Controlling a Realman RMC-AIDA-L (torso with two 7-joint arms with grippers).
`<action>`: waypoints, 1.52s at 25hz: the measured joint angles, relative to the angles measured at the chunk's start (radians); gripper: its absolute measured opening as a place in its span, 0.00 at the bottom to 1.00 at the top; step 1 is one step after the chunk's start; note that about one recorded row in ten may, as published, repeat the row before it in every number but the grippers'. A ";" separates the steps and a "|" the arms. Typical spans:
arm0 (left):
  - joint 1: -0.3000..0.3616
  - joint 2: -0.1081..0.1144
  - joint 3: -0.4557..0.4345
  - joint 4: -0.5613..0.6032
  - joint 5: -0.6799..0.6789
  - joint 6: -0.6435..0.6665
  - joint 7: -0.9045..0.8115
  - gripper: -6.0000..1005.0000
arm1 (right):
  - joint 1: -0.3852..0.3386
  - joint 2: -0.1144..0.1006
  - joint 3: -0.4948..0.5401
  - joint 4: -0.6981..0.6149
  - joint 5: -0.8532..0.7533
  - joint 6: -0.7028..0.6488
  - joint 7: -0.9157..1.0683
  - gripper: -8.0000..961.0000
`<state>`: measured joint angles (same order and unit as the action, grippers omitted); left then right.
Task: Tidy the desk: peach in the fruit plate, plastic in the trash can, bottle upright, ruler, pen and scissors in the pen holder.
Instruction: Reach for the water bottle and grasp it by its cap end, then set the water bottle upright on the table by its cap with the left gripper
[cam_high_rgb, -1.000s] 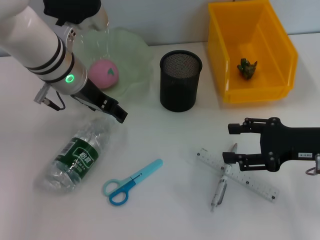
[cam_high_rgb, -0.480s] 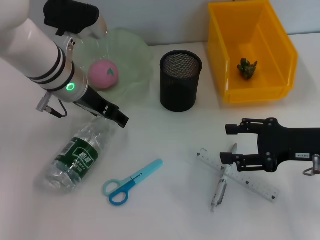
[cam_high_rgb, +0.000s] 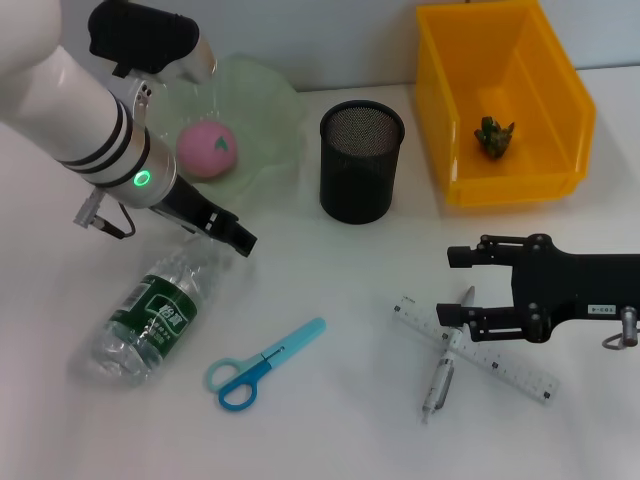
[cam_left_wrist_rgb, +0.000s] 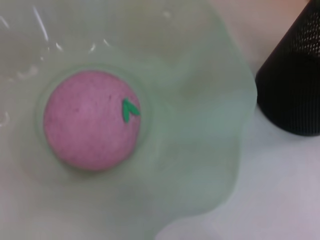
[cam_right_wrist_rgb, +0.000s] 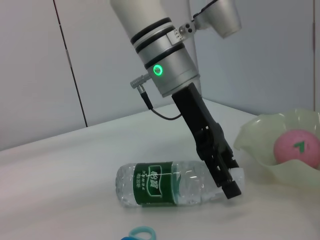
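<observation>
The pink peach (cam_high_rgb: 207, 150) (cam_left_wrist_rgb: 92, 120) lies in the pale green fruit plate (cam_high_rgb: 262, 120) (cam_left_wrist_rgb: 200, 150). The plastic bottle (cam_high_rgb: 150, 310) (cam_right_wrist_rgb: 170, 184) lies on its side, cap toward the plate. My left gripper (cam_high_rgb: 235, 237) (cam_right_wrist_rgb: 229, 184) hangs right at the bottle's cap end. The crumpled green plastic (cam_high_rgb: 493, 136) sits in the yellow bin (cam_high_rgb: 560, 110). Blue scissors (cam_high_rgb: 262, 362) lie flat near the front. The ruler (cam_high_rgb: 480, 348) and pen (cam_high_rgb: 441, 375) lie crossed. My right gripper (cam_high_rgb: 458, 285) is open, level with the table, its fingers just over the pen's top end.
The black mesh pen holder (cam_high_rgb: 361, 160) (cam_left_wrist_rgb: 295, 85) stands upright between the plate and the bin. The left arm's white forearm (cam_high_rgb: 80, 110) reaches over the table's left side.
The left gripper has dropped slightly toward the bottle's cap. The right gripper has crept a little left toward the pen and ruler. Nothing on the table has shifted.
</observation>
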<state>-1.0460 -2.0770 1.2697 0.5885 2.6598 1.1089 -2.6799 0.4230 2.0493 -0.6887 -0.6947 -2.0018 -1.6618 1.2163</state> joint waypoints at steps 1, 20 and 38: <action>-0.002 0.000 0.000 -0.005 0.000 -0.002 0.002 0.84 | 0.000 0.000 0.000 0.001 0.000 0.000 0.000 0.79; -0.004 -0.001 0.027 -0.017 0.008 -0.027 -0.002 0.74 | 0.002 0.000 0.001 0.009 0.000 0.001 0.000 0.79; 0.002 0.001 0.037 0.038 0.002 0.019 -0.002 0.44 | 0.005 0.002 0.012 0.009 0.000 0.001 0.000 0.79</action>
<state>-1.0439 -2.0760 1.3065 0.6266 2.6618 1.1278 -2.6824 0.4280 2.0510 -0.6772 -0.6854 -2.0016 -1.6613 1.2164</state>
